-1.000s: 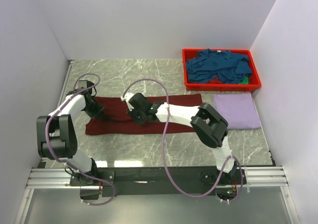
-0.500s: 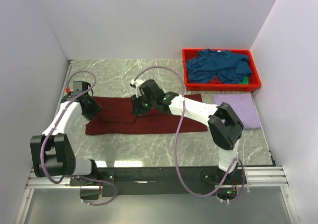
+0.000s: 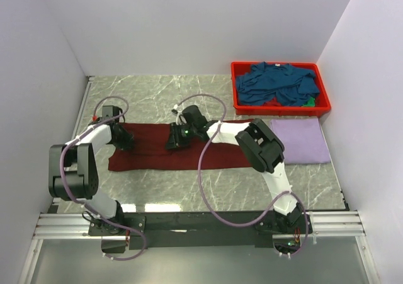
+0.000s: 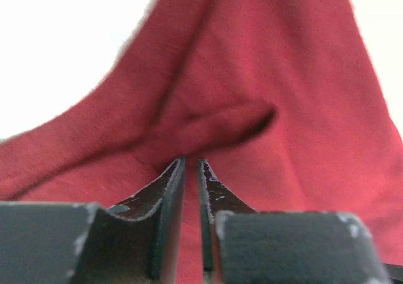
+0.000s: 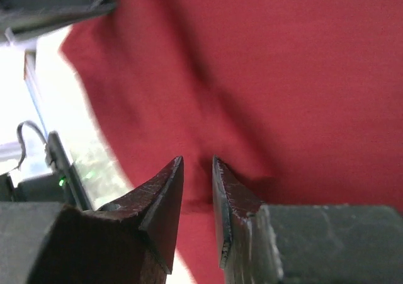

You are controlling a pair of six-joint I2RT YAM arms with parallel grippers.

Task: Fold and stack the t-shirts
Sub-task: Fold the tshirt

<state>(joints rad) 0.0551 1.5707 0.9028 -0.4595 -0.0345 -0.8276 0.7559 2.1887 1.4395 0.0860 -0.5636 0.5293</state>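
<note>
maroon shirt lies flat on the marble table as a long strip running left to right, left of centre. both arms reach onto it.

left gripper sits at the strip's left end. in the left wrist view its fingers are almost together, with only a thin slit between them, and a raised ridge of cloth is bunched right at the tips. it is empty, just over the maroon shirt.

right gripper is down on the strip nearer its middle, well apart from the left one. in the right wrist view the fingers stand a little wider than the left pair. dark creases in the cloth run in to the tips, and cloth fills the gap. it too is empty, moving over the maroon shirt.

lavender shirt is folded into a flat rectangle, just beside the strip's right end, near the right wall.

teal shirts are heaped loose in the red bin at the far right corner, just behind the lavender shirt. a bit of green shows at the heap's right edge; can't tell what it is.
</note>
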